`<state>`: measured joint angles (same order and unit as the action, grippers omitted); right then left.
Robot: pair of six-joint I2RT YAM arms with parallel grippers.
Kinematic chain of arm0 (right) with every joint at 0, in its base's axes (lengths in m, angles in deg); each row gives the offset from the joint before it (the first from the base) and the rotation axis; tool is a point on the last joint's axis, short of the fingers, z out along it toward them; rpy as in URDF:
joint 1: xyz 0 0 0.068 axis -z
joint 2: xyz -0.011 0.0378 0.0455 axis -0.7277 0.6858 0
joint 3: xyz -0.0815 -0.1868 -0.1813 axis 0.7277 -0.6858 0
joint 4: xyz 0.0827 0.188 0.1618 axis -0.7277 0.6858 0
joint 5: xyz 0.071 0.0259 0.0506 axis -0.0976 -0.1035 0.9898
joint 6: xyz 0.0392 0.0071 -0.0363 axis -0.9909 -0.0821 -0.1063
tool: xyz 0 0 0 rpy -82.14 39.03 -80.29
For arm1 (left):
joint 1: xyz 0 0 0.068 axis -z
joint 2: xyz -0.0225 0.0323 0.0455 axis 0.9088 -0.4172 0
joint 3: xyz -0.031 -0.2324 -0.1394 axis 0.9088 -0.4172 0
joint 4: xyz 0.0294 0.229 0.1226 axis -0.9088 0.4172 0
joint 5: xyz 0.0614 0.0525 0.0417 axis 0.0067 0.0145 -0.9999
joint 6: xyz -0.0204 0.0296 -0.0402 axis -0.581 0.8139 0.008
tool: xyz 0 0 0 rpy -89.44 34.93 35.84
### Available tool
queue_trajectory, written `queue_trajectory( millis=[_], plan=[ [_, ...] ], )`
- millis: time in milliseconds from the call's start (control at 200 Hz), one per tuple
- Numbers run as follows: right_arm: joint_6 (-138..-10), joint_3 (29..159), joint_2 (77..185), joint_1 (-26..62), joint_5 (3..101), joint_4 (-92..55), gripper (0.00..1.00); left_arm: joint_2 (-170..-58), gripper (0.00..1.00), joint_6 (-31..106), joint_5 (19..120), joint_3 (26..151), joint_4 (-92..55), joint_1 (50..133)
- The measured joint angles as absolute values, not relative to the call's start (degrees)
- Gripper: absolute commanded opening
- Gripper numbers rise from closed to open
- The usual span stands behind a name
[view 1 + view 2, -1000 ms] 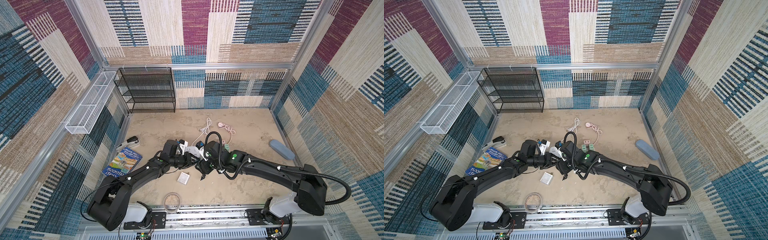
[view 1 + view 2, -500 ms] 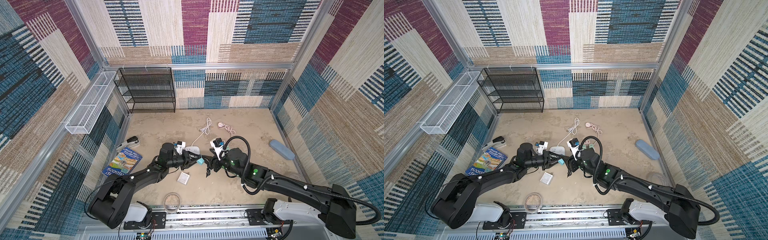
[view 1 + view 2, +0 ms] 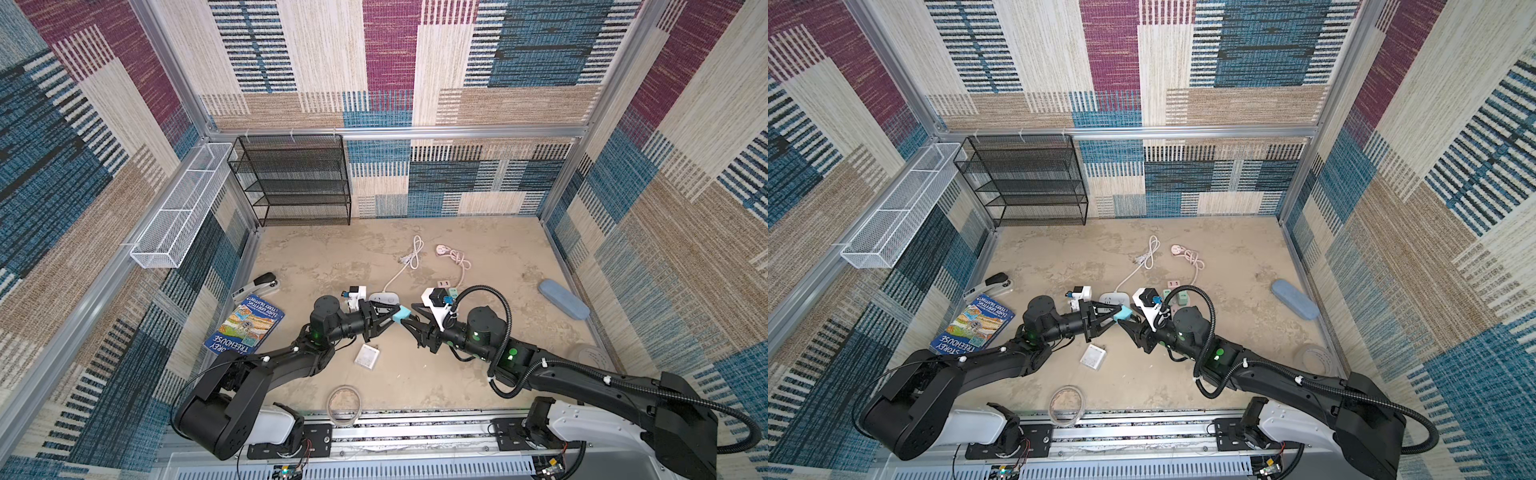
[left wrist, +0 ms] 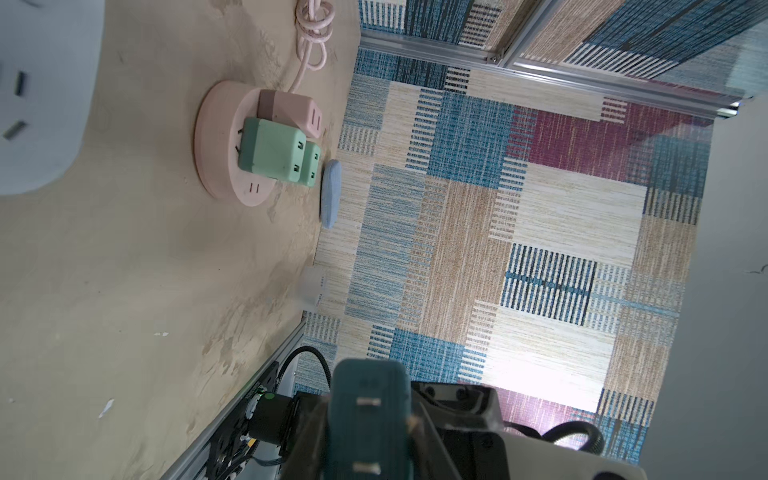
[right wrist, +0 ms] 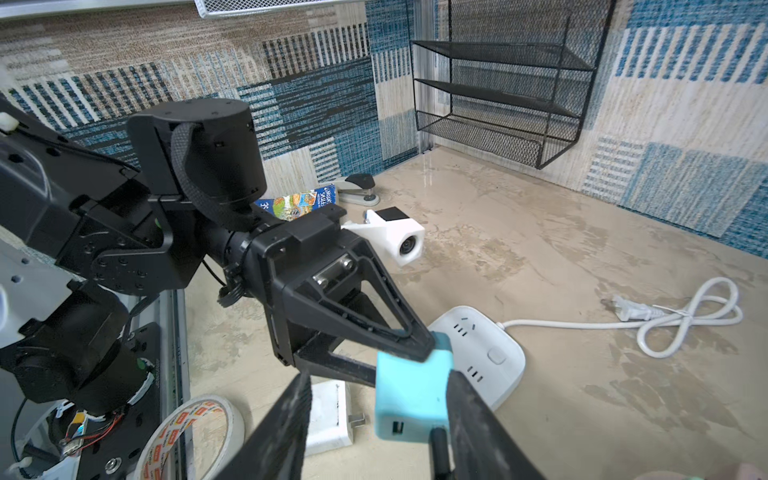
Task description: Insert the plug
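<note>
A light-blue plug [image 3: 402, 317] [image 3: 1124, 314] hangs above the floor between the two arms. My left gripper [image 3: 395, 316] [image 3: 1118, 312] is shut on it; in the left wrist view its two prongs face the camera on the plug [image 4: 368, 415]. My right gripper [image 3: 409, 319] [image 5: 379, 380] faces it from the right, open, with a finger on each side of the plug [image 5: 409, 390]. One finger [image 5: 473, 411] touches it, the other finger [image 5: 286, 419] stands apart. A white power strip [image 3: 384, 298] [image 5: 478, 353] lies just behind. A pink round socket [image 4: 220, 166] carries green and pink adapters.
On the floor lie a white adapter [image 3: 368, 356], a tape roll [image 3: 344, 405], a book [image 3: 245, 328], a stapler [image 3: 255, 284] and a blue case [image 3: 563, 299]. A black mesh rack [image 3: 291, 183] and a white wire basket [image 3: 183, 208] stand at the back left.
My right arm has raised its gripper, and its jaws have narrowed around the plug. The left gripper has kept its hold and risen a little.
</note>
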<state>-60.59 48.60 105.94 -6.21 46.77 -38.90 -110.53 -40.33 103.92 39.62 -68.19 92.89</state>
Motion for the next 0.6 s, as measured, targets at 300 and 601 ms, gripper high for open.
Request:
queue_trajectory(
  millis=[300,601],
  plan=[
    [-60.6,48.9,109.4,-6.1,46.2,-41.4,0.54,-108.4,0.00,-41.7,103.8,39.6,-68.5,93.0],
    [-60.4,50.1,111.4,-5.0,45.2,-40.9,0.53,-105.7,0.00,-41.7,103.6,39.5,-68.4,93.0]
  ],
)
